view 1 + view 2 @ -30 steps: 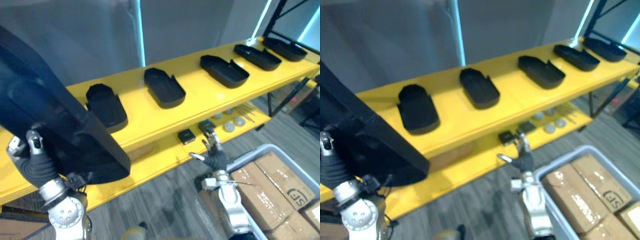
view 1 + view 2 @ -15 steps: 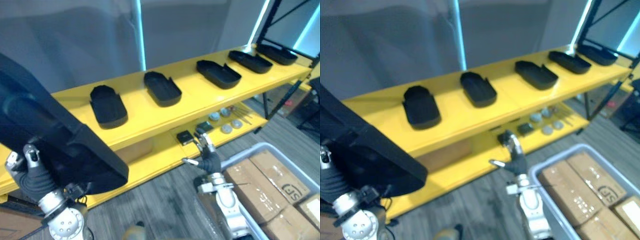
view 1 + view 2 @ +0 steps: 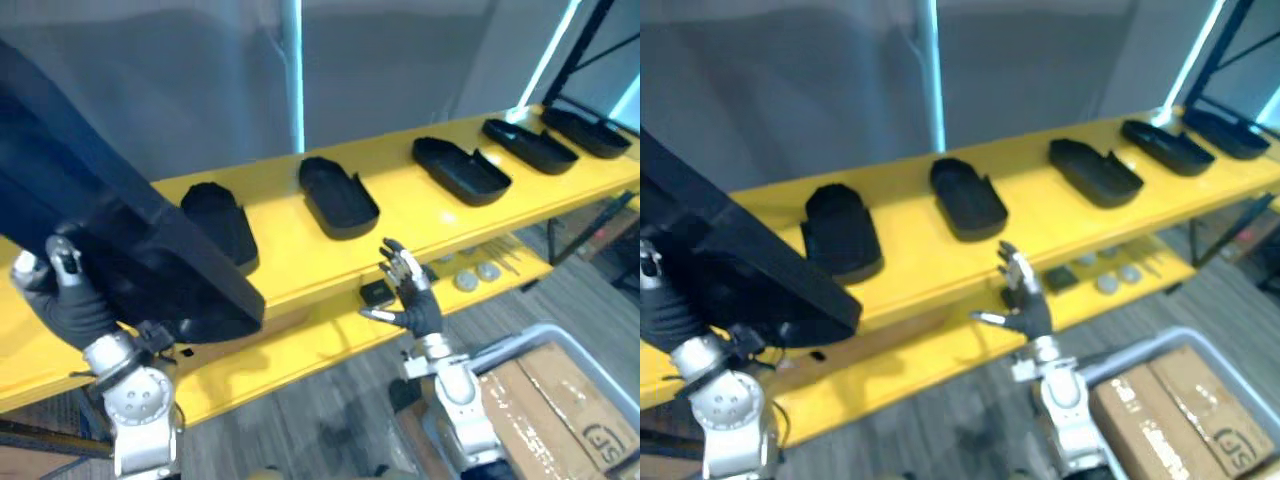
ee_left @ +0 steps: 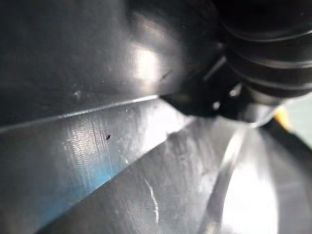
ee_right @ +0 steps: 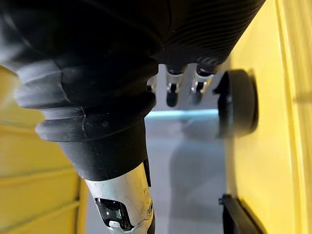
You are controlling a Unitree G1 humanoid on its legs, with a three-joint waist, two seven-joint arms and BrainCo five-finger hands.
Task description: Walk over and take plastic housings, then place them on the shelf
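The left hand [image 3: 62, 298] was low at the left end of the shelf [image 3: 280, 252], against the underside of the held housing [image 3: 150, 250], a big black plastic shell tilted up and away to the left. It hung over the left end of the top board. How the hand closed on it could not be told, nor whether the shell touched the board. In the left wrist view the glossy dark plastic [image 4: 112, 146] lay right against the hand's ribbed cover.

Five more black housings sat open side up in a row along the top board, well apart from one another. The first housing [image 3: 222, 222] lay just beside the held one, near the front edge. The second housing [image 3: 340, 197] sat at mid board. The third housing [image 3: 462, 170], fourth housing [image 3: 530, 146] and fifth housing [image 3: 592, 132] ran on toward the right end.

The right hand [image 3: 418, 308] was raised in front of the shelf's front edge, below the second and third housings, fingers [image 3: 400, 265] straight and spread, thumb out to the left, holding nothing. Behind it, on the lower board [image 3: 300, 340], lay a small black block [image 3: 377, 293], and further right some round discs [image 3: 466, 281]. On the floor at the right stood a grey bin [image 3: 540, 330] with cardboard boxes [image 3: 560, 400] inside.
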